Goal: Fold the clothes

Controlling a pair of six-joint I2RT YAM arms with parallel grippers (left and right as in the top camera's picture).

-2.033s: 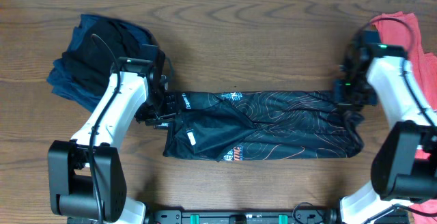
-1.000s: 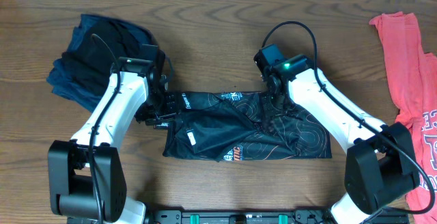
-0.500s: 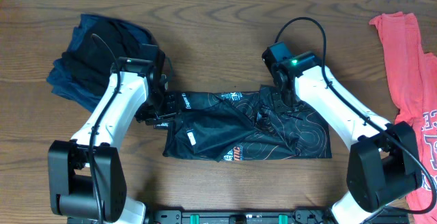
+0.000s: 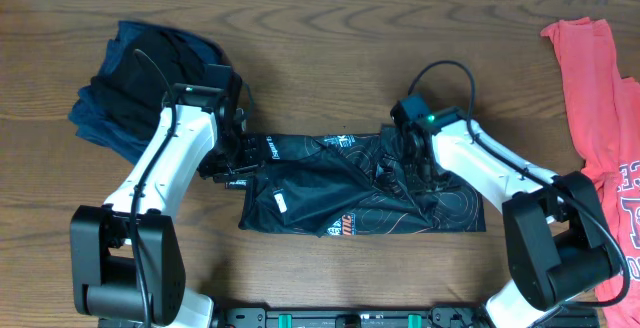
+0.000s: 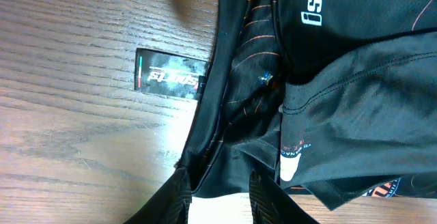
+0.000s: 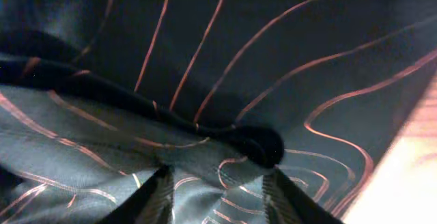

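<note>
The clothes in hand are a black jersey (image 4: 340, 193) with thin orange contour lines, lying lengthwise in the middle of the table, its right end doubled over toward the centre. My left gripper (image 4: 232, 164) sits at its left end, and the left wrist view shows the fingers (image 5: 263, 197) partly open and empty above the jersey's (image 5: 341, 80) edge. My right gripper (image 4: 418, 163) hovers low over the doubled part. Seen from the right wrist, its fingertips (image 6: 160, 193) stand apart astride a ridge of jersey (image 6: 239, 60) cloth.
A heap of navy and black garments (image 4: 140, 88) lies at the back left, behind my left arm. A coral-red T-shirt (image 4: 590, 98) is spread along the right edge. A black label (image 5: 171, 74) lies flat on the wood beside the jersey's edge.
The right arm carried the jersey's right end leftward and laid it over the middle, making the jersey shorter. It then sank slightly and its jaws eased apart. The left arm stayed put.
</note>
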